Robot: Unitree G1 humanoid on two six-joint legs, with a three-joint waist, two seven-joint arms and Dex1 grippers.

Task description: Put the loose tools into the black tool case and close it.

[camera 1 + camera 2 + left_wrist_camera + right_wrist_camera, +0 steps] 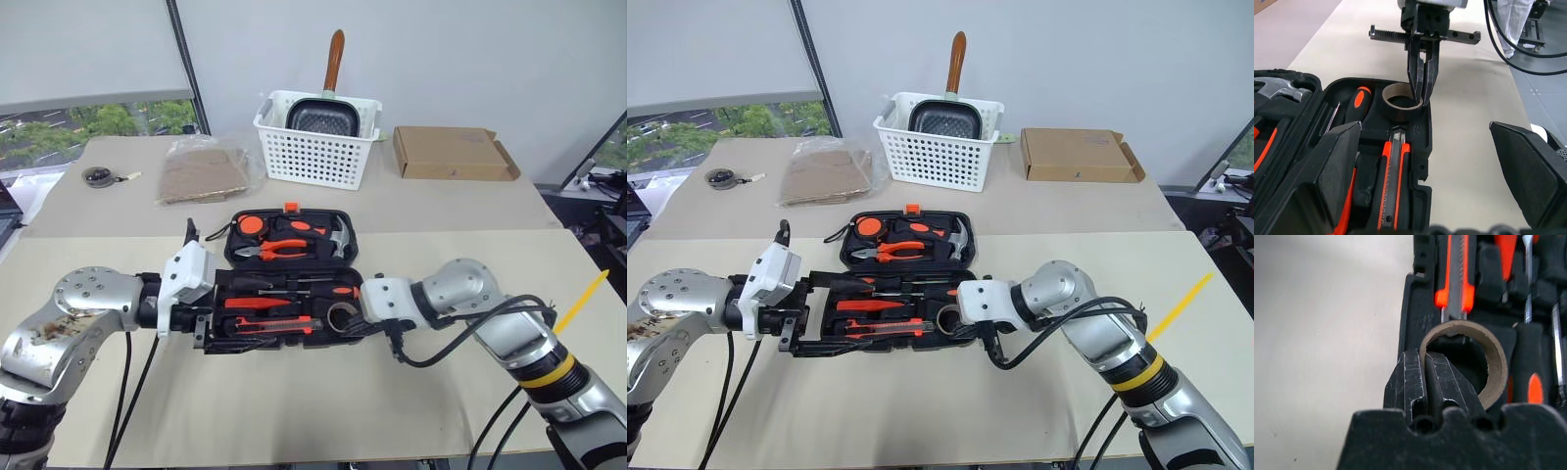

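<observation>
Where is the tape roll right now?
The tape roll sits at the right end of the black tool case's near half, beside the utility knife, with the right gripper shut on its wall.

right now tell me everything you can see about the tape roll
The tape roll is a small grey-brown ring with a cardboard-looking core, hollow through the middle. It sits in the right end of the open black tool case, beside the utility knife. The right gripper is shut on its wall, one finger inside the ring, one outside.
</observation>
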